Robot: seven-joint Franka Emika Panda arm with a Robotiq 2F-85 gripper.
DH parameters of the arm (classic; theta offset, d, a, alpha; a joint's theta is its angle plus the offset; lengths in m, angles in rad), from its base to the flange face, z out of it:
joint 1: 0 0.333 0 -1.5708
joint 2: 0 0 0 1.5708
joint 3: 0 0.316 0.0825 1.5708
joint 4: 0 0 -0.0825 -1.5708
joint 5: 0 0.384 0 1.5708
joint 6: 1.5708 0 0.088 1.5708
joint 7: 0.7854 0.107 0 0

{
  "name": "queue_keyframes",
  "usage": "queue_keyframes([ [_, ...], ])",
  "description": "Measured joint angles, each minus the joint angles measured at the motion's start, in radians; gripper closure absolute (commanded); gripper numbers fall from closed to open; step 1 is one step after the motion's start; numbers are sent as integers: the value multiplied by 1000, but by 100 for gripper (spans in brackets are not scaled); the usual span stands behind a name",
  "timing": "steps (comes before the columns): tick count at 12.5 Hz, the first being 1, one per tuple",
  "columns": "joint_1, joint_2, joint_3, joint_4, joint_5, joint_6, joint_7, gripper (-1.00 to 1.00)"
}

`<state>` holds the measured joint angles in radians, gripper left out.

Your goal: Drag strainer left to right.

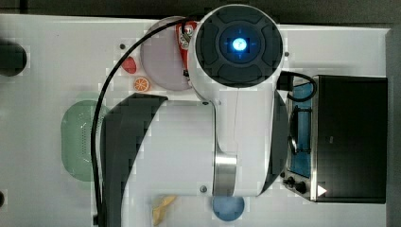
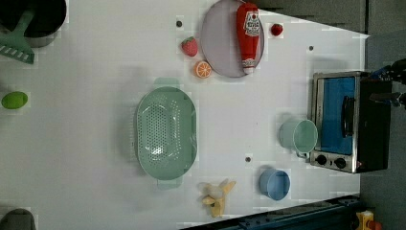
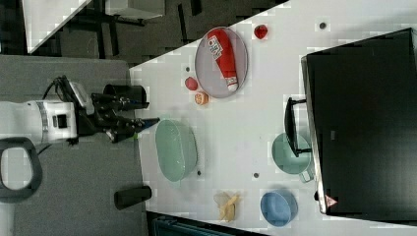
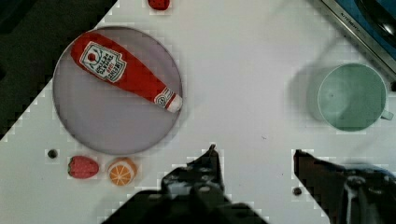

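three overhead views, close downward wrist view, shared plate (image 2: 225, 43)

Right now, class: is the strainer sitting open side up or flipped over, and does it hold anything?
Open side up and empty: the left view shows straight into the strainer, its holed bottom bare on the table.

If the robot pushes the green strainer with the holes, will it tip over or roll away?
Probably neither. The strainer sits low and wide on its flat, holed bottom, so it should slide, not roll. It looks like thin plastic, likely light, and the white table looks smooth. A push near one end might spin it.
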<state>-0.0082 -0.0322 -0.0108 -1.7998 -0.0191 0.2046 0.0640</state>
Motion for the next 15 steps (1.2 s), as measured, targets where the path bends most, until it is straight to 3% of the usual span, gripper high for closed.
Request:
queue_keyframes([
  [3, -2, -298, -16, -269, 34, -181, 18, -99],
  [4, -1, -377, -13, -298, 41, -190, 19, -100],
  [6, -5, -452, 17, -247, 54, -174, 27, -100],
  [9, 1, -407, 128, -157, 58, -135, 104, -100],
  [15, 41, -89, 511, -210, 77, 102, 570, -100],
])
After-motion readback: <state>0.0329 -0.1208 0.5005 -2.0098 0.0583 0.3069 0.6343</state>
